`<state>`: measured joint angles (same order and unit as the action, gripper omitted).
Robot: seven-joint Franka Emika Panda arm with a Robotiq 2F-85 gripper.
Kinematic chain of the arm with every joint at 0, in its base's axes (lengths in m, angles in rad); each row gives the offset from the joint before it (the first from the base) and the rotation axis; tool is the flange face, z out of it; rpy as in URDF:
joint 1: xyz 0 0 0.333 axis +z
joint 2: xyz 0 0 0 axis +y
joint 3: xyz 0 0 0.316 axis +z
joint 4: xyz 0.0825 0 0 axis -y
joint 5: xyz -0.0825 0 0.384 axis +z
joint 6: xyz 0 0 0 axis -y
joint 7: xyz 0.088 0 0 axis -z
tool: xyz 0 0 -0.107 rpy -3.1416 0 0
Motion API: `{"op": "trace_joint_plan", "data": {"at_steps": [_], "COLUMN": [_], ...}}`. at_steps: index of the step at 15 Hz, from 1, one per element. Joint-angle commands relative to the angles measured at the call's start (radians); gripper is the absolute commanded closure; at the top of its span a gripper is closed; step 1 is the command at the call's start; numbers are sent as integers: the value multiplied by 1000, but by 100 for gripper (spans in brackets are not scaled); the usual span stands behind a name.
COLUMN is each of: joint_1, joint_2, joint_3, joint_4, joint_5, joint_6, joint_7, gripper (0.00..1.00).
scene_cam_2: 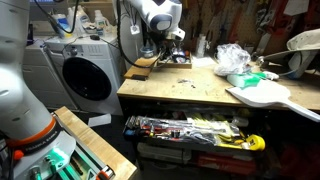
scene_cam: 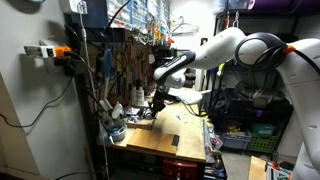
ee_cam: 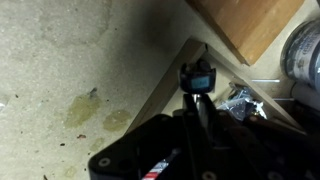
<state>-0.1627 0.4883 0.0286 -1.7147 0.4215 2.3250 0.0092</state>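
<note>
the gripper (ee_cam: 197,92) is reaching down over the workbench (ee_cam: 60,60). its jaws are sitting drawn together, pinching what is looking like a small dark piece (ee_cam: 197,75) with a bluish top face. in the wrist view this piece is hanging below and to the left of the wooden block (ee_cam: 245,25), clearly apart from it, over the pointed corner of an open tan tray (ee_cam: 165,100) that is standing next to the block. a pale round container (ee_cam: 305,55) is sitting just beside the block on its other side. in both exterior views the gripper (scene_cam: 155,104) is showing low over the bench, but the piece is too small to make out there.

judging from its look, the piece is going to handle as light and stiff, likely hard plastic. it is offering very little surface, so it is likely to twist or slip between the pads. taking it across its flat sides, centred and with gentle pressure, is seeming the safest hold.
</note>
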Motion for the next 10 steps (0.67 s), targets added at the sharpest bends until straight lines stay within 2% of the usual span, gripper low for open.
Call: {"op": "trace_joint_plan", "data": {"at_steps": [1, 10], "joint_1": [18, 46], "joint_2": [63, 134], "joint_3": [-1, -2], "joint_4": [62, 98], "joint_5": [38, 102], "joint_6": [6, 139], "joint_7": [105, 321], "gripper": [98, 98]}}
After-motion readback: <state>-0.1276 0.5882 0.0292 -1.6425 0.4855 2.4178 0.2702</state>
